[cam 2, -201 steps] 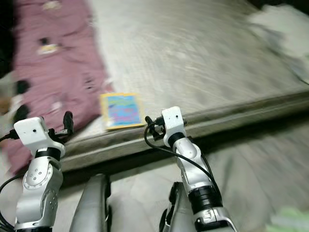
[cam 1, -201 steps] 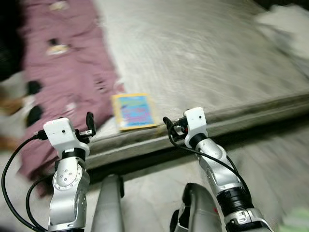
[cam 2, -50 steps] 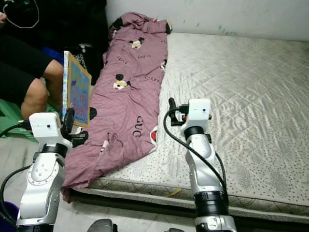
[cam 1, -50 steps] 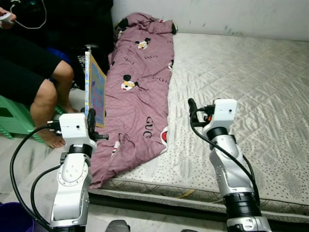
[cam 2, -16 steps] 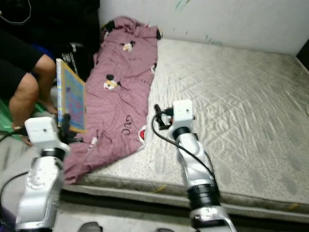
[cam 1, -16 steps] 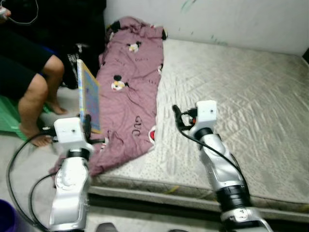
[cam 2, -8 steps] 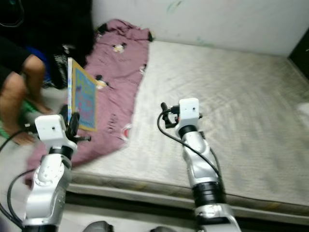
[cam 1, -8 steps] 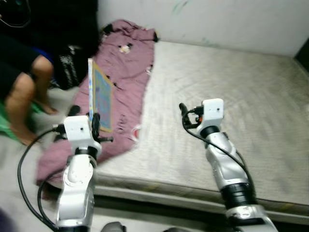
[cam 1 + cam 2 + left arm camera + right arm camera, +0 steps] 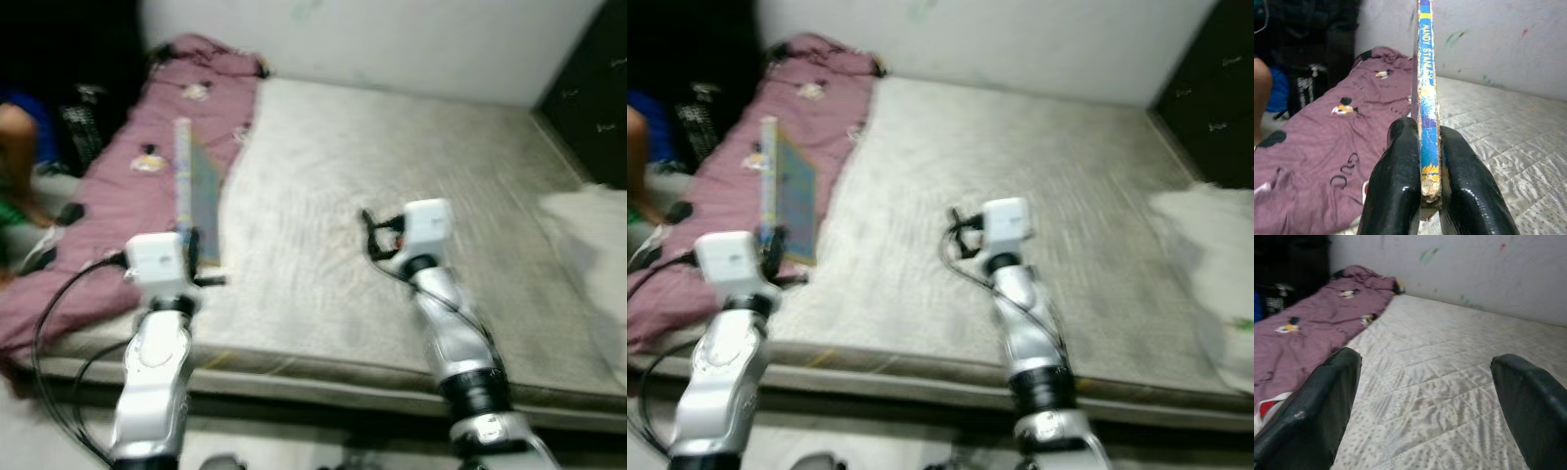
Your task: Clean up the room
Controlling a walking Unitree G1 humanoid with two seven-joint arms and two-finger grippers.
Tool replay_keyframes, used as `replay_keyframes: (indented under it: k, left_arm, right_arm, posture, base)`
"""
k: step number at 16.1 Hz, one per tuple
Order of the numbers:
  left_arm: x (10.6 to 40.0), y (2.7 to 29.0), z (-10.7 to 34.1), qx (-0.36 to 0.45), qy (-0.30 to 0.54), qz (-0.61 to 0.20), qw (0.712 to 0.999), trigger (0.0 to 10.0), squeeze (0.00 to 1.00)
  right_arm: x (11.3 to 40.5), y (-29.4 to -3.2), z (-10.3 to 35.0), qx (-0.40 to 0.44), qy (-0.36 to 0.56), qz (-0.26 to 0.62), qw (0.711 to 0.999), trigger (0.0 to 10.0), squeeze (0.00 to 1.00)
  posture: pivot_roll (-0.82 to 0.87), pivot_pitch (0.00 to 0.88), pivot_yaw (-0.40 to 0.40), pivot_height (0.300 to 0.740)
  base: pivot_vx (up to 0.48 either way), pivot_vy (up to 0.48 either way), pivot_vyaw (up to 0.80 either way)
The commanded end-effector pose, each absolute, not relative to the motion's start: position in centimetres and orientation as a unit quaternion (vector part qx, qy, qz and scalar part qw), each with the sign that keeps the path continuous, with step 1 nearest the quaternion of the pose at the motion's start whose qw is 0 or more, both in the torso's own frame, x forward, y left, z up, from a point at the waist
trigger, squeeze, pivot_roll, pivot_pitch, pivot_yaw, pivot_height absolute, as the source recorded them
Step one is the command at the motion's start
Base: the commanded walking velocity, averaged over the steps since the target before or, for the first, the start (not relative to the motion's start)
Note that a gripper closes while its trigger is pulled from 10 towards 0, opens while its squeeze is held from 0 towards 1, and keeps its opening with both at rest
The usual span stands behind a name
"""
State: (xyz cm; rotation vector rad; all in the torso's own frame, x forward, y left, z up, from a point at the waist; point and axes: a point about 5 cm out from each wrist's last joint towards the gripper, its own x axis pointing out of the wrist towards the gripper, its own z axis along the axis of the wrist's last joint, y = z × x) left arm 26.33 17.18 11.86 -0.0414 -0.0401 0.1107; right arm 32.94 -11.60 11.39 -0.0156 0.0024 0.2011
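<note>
- Blue-spined book (image 9: 1426,122) stands upright, clamped between your left claw (image 9: 1422,181) fingers at its lowest edge only — a thin pinch so far down could let it tip or slide out if you swing the arm.
- It is held above the bed's near left part, beside the purple blanket (image 9: 118,196); a drop from here lands it on the mattress (image 9: 392,196) or the blanket, not tidied.
- Your right claw (image 9: 1425,396) is spread wide apart and holds nothing, hovering over the mattress — keep it off the quilted cover so it does not snag.
- Head views are blurred, so judge any placement carefully; a person's leg (image 9: 18,137) sits at the far left.
</note>
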Motion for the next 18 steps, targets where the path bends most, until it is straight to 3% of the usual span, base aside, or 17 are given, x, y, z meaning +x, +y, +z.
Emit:
replay_keyframes:
  k: [1, 8, 18]
  left_arm:
    - [26.57, 16.88, 13.0, -0.024, -0.05, 0.05, 0.997, 10.0, 0.0]
    - [26.63, 16.88, 13.1, -0.025, -0.054, 0.052, 0.997, 10.0, 0.0]
    - [26.81, 16.74, 13.05, -0.028, -0.056, 0.05, 0.997, 10.0, 0.0]
  right_arm:
    - [33.15, -12.26, 11.64, -0.015, -0.003, 0.094, 0.995, 10.0, 0.0]
    - [33.24, -12.23, 11.61, -0.017, -0.004, 0.095, 0.995, 10.0, 0.0]
    - [33.43, -12.16, 11.66, -0.025, -0.007, 0.1, 0.995, 10.0, 0.0]
  posture:
    - [0.07, 0.007, -0.044, 0.74]
    - [0.07, 0.002, -0.048, 0.74]
    - [0.07, 0.0, -0.055, 0.74]
  base:
    - [0.0, 0.0, 0.0]
    - [0.0, 0.0, 0.0]
    - [0.0, -0.387, 0.0]
